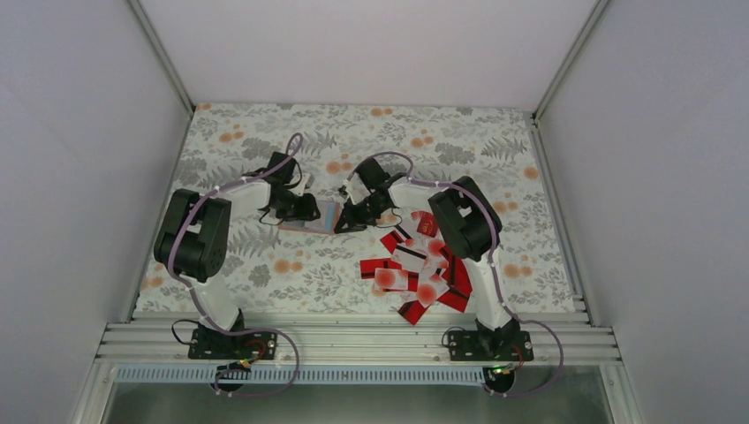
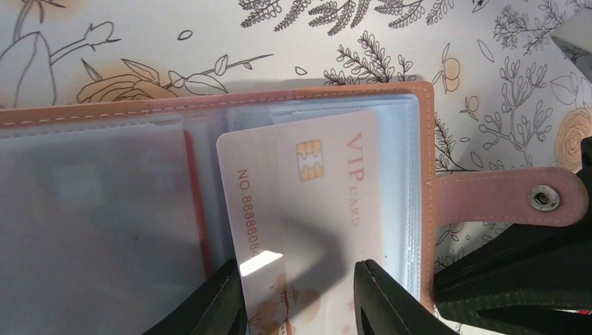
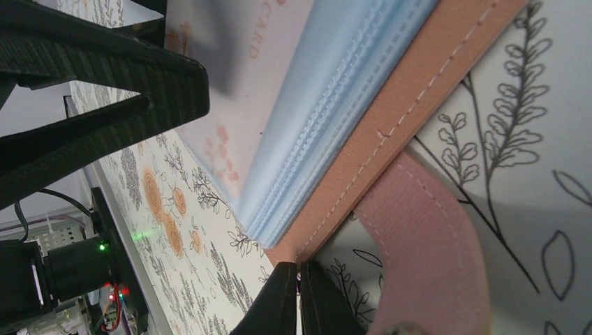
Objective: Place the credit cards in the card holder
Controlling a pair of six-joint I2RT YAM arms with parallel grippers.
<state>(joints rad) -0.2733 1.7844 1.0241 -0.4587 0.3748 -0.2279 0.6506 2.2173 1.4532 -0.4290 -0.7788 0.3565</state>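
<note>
The card holder (image 1: 327, 217) lies open at mid-table, pinkish-tan leather with clear sleeves (image 2: 105, 209). A white VIP card (image 2: 321, 181) with a gold chip sits partly inside a sleeve. My left gripper (image 2: 300, 300) is open just over the card's near end, one finger on each side. My right gripper (image 3: 300, 283) is shut on the holder's corner (image 3: 307, 248), next to its snap strap (image 3: 433, 258). In the top view the left gripper (image 1: 305, 209) and right gripper (image 1: 350, 219) flank the holder. The other credit cards (image 1: 419, 265), red and white, lie in a loose pile.
The pile lies by the right arm's forearm (image 1: 477, 265), toward the table's near edge. The holder's strap (image 2: 509, 197) with its metal snap sticks out toward the right gripper's black body (image 2: 516, 279). The floral tablecloth (image 1: 495, 150) covers the table, with white walls around it.
</note>
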